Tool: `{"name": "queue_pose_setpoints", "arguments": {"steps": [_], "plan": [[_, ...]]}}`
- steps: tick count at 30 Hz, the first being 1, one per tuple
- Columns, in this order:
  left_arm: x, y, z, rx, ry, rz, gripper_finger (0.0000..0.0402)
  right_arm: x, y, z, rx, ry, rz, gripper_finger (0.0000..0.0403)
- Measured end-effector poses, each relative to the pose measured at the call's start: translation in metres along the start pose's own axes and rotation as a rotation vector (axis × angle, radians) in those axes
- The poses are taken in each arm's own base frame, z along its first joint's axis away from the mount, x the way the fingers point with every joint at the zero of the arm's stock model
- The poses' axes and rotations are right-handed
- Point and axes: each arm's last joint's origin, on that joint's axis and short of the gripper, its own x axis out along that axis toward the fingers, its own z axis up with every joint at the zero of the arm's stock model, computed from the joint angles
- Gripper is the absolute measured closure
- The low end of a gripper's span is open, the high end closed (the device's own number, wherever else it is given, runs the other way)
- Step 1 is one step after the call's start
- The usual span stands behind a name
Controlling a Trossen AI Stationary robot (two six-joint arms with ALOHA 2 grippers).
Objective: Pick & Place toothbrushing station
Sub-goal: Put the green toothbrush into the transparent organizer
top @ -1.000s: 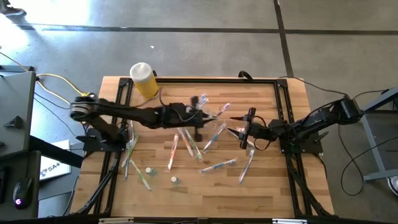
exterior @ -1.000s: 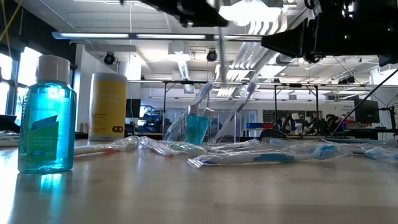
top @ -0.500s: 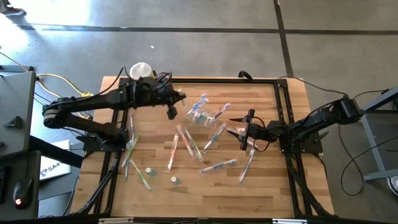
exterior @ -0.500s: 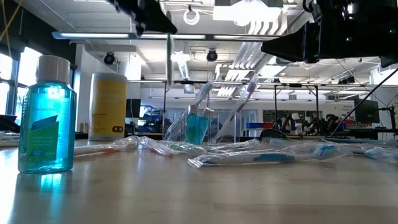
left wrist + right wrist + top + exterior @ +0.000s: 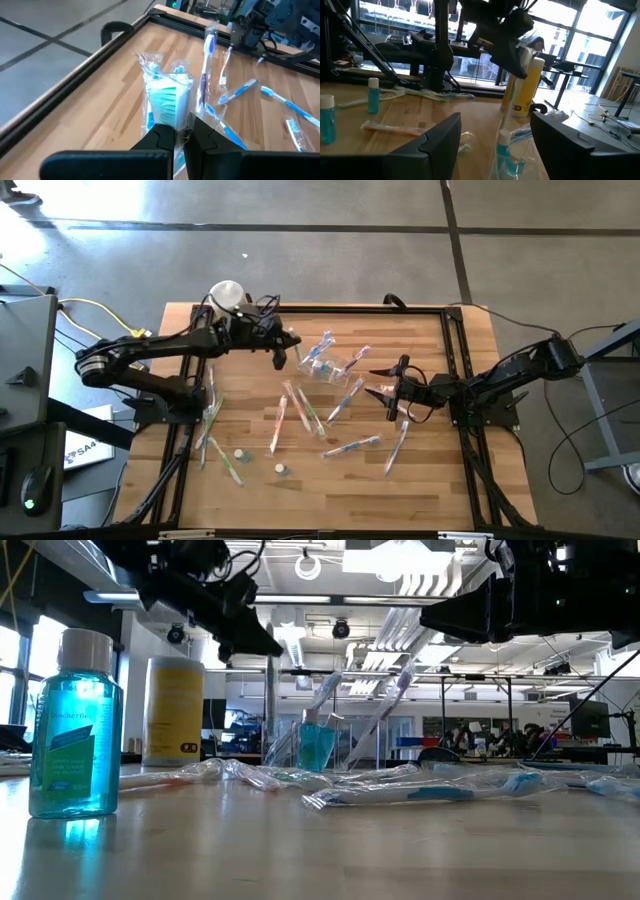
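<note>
Left gripper (image 5: 279,357) hangs just beside the holder cup (image 5: 322,366), on the yellow-cylinder (image 5: 229,296) side, fingers (image 5: 162,137) pinched together, gripping a wrapped toothbrush. The cup stands upright mid-table, wrapped toothbrushes (image 5: 206,62) leaning out of it. Right gripper (image 5: 393,395) waits beyond the cup, fingers spread wide, empty.

Two dark, near-black arms of slim tubular links and chunky rounded joints, mounted on black frame rails at the table's left and right edges. Thin black cables looped along the left arm (image 5: 150,350) and trailing from the right arm (image 5: 520,370); a yellow cable (image 5: 85,315) by the left base. Matte black, flat-sided fingers (image 5: 160,142) on each wrist.
</note>
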Motion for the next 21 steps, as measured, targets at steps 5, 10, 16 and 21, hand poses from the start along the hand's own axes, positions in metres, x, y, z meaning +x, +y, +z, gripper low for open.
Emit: {"name": "queue_pose_setpoints", "arguments": {"steps": [5, 10, 16, 21], "plan": [[0.022, 0.004, -0.015, -0.031, 0.053, -0.043, 0.0396, 0.002, -0.005, -0.002, 0.022, 0.017, -0.023, 0.0172], [0.033, 0.006, -0.025, -0.016, 0.103, -0.063, 0.0388, 0.003, -0.009, -0.005, 0.049, 0.039, -0.041, 0.0172], [0.035, 0.006, -0.031, -0.017, 0.151, -0.11, 0.0341, 0.003, -0.01, -0.006, 0.054, 0.046, -0.049, 0.0172], [0.034, 0.005, -0.028, -0.013, 0.134, -0.118, 0.0304, 0.003, -0.009, -0.008, 0.044, 0.068, -0.026, 0.0172]]}}
